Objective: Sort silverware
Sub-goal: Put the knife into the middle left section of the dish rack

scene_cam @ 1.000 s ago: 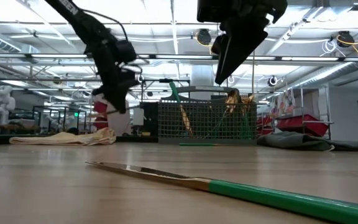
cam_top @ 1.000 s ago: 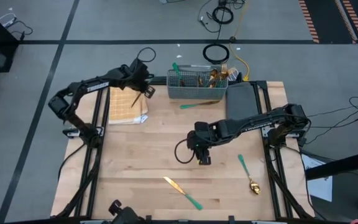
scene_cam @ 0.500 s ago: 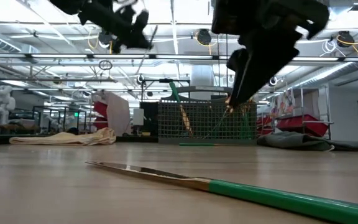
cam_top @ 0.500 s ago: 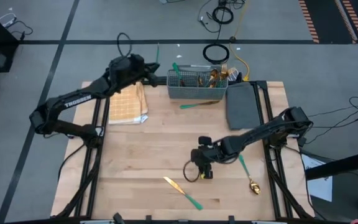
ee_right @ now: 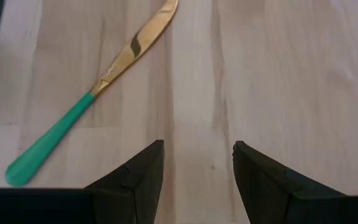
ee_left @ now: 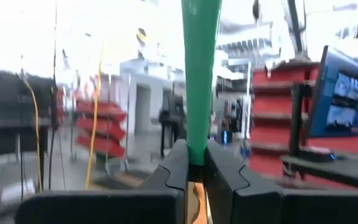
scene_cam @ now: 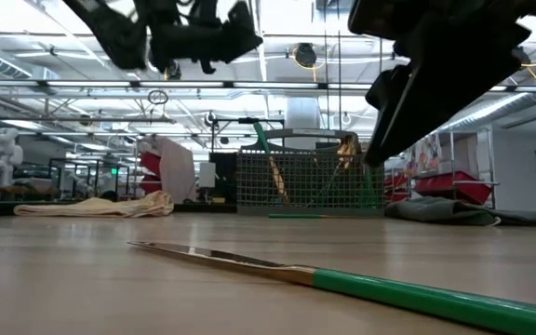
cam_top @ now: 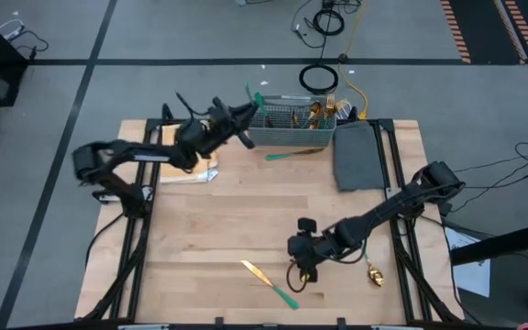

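Note:
My left gripper (cam_top: 243, 120) is up beside the left end of the grey cutlery basket (cam_top: 291, 134) and is shut on one teal-handled piece of silverware (cam_top: 252, 97). My right gripper (cam_top: 302, 268) hovers open over the near part of the table, just right of a gold-bladed knife (cam_top: 269, 282) that lies flat on the wood. The right wrist view shows that knife (ee_right: 104, 81) ahead of the open fingers. Another teal piece (cam_top: 288, 154) lies in front of the basket. A spoon's gold bowl (cam_top: 373, 273) shows beside the right arm. Several pieces stand in the basket. My left gripper pinches the piece between its two fingers where the teal handle meets the gold part (ee_left: 196, 163). The teal handle (ee_left: 200, 74) runs on past the fingertips, along the fingers, and the gold part (ee_left: 195, 200) lies back between them. The piece is lifted clear.
A tan checked cloth (cam_top: 191, 168) lies at the far left, partly under the left arm. A dark grey mat (cam_top: 357, 156) sits right of the basket. Bare wood lies between the basket and the knife. In the low view the knife (scene_cam: 342, 279) fills the foreground.
My left gripper has risen from over the cloth with its piece and swung right to the basket's left end, turning so the teal handle points outward. My right gripper has moved toward the near edge, closer to the knife, staying open.

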`<state>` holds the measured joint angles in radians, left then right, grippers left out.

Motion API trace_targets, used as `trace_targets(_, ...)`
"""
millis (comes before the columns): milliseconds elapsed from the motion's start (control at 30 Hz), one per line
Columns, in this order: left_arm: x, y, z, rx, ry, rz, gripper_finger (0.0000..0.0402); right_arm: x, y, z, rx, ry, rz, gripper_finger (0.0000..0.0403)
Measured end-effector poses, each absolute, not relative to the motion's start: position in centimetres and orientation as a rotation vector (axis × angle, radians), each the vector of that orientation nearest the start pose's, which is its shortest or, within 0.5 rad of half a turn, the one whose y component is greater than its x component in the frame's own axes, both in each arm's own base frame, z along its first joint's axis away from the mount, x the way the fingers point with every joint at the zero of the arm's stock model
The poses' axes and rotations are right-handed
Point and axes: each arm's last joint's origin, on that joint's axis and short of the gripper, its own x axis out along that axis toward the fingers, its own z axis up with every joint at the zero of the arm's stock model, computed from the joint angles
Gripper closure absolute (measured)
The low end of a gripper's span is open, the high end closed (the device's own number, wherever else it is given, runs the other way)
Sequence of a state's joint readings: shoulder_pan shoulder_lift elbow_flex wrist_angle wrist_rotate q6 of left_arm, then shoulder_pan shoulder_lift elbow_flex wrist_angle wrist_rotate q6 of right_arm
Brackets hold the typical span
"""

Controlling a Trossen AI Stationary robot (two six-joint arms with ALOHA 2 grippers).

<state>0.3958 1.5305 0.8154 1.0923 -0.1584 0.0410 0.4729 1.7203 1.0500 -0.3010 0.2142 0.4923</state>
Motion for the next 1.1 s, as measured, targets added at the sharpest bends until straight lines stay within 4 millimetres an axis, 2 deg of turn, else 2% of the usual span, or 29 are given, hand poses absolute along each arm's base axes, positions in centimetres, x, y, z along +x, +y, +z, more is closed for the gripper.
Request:
trace_targets(167, 31.1, 14.7, 25.8, 0.133, -0.485, 0.595, 0.0372, 30.6, 15.7, 18.1, 0.168, 0.929, 0.007, 0.0222)
trace_targets(300, 32.3, 16.6, 23.5, 0.159, -0.48, 0.635, 0.0372, 30.7, 16.1, 18.3, 0.189, 0.9, 0.021, 0.0222)
trace_targets(467, 34.1, 18.5, 22.0, 0.159, -0.455, 0.659, 0.0372, 30.9, 16.3, 18.5, 0.208, 0.868, 0.031, 0.0222)
trace_targets(733, 36.3, 21.0, 19.8, 0.088, -0.281, 0.78, 0.0372, 31.1, 16.4, 18.7, 0.223, 0.849, 0.034, 0.0222)
trace_targets(800, 36.4, 21.4, 19.4, 0.064, -0.253, 0.788, 0.0372, 31.1, 16.4, 18.7, 0.221, 0.849, 0.035, 0.0222)
trace_targets(933, 36.4, 21.9, 20.0, 0.023, -0.258, 0.802, 0.0372, 31.1, 16.4, 18.7, 0.21, 0.848, 0.04, 0.0222)
trace_targets(1100, 36.5, 22.0, 19.2, 0.003, -0.195, 0.804, 0.0372, 31.1, 16.4, 18.7, 0.204, 0.849, 0.045, 0.0222)
